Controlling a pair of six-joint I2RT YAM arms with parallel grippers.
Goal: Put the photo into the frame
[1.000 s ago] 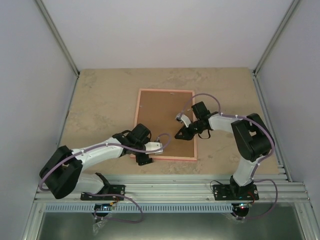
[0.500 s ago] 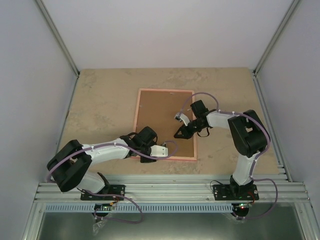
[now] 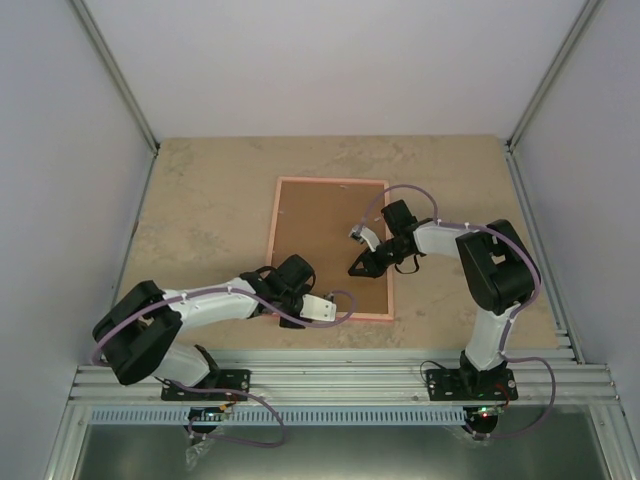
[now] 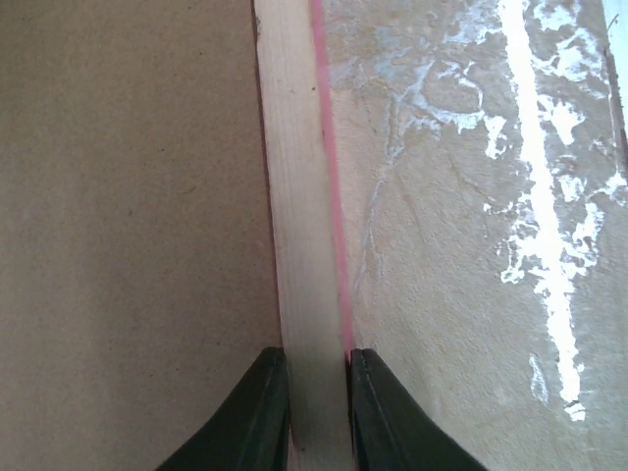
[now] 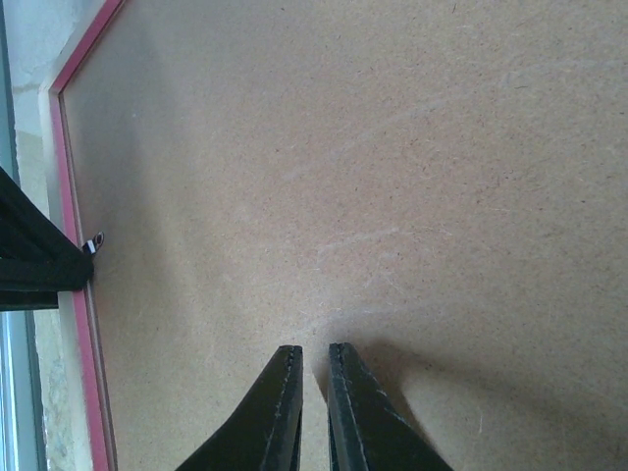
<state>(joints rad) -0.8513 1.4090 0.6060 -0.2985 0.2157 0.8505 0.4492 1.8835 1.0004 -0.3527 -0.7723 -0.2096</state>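
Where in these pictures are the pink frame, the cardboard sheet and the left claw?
pink frame (image 3: 330,180): top view, on its far rail.
cardboard sheet (image 5: 392,147): right wrist view, on its bare surface.
left claw (image 4: 317,361): left wrist view, midway between its fingertips.

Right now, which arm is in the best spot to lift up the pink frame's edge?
Left, probably. The left pincer straddles the near rail of the pink frame, a finger against each side, ready to lift. The right pincer is shut, tips down at the brown backing board, gripping nothing.
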